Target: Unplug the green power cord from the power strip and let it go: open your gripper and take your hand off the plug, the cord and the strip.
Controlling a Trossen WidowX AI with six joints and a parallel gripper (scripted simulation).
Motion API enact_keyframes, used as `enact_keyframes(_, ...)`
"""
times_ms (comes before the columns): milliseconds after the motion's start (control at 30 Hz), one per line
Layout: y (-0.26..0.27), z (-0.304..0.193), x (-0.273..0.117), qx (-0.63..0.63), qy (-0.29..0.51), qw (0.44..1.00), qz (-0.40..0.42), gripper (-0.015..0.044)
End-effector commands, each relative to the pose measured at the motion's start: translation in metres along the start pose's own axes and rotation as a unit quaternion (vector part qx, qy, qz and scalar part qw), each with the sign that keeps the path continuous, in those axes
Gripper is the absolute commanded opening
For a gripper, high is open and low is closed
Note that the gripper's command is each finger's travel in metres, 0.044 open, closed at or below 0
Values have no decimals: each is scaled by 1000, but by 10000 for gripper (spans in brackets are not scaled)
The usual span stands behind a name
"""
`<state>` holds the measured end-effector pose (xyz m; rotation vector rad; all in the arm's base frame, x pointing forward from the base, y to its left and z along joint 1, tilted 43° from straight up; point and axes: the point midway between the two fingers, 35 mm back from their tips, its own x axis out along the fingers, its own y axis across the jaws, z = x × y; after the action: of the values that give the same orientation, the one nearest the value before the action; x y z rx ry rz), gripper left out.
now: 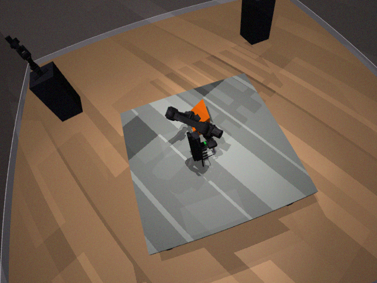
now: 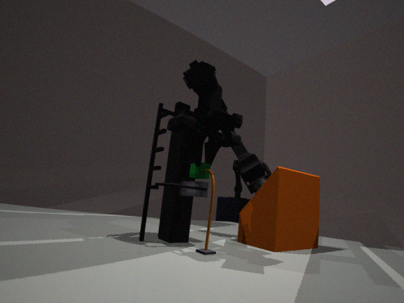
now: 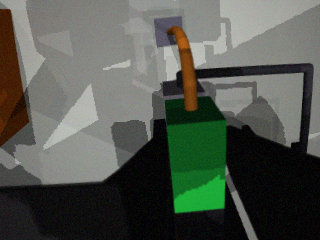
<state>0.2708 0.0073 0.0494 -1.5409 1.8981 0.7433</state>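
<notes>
This looks like a bare robot test room rather than a home or shop. A wood-patterned floor (image 1: 76, 183) is ringed by a pale curved border, with plain dark walls (image 2: 81, 113) behind. A square grey table (image 1: 243, 170) sits in the middle, carrying only the black arm (image 1: 191, 120), a black upright stand (image 2: 177, 182), a green plug on an orange cord and an orange block (image 2: 283, 211). Two black pillars (image 1: 55, 91) stand at the far corners; the left one carries what may be a camera mount, too small to be sure.

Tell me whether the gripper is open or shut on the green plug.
Shut on it. In the wrist view the green plug sits squeezed between the gripper's dark fingers, its orange cord curving away.
</notes>
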Motion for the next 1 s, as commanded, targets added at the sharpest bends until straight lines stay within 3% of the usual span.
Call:
enact_keyframes(0, -2, 11, -2, 1, -6, 1000, -2, 0)
enact_keyframes(833, -1, 51, -8, -1, -7, 1000, -2, 0)
enact_keyframes(967, -1, 41, -2, -3, -4, 1000, -2, 105)
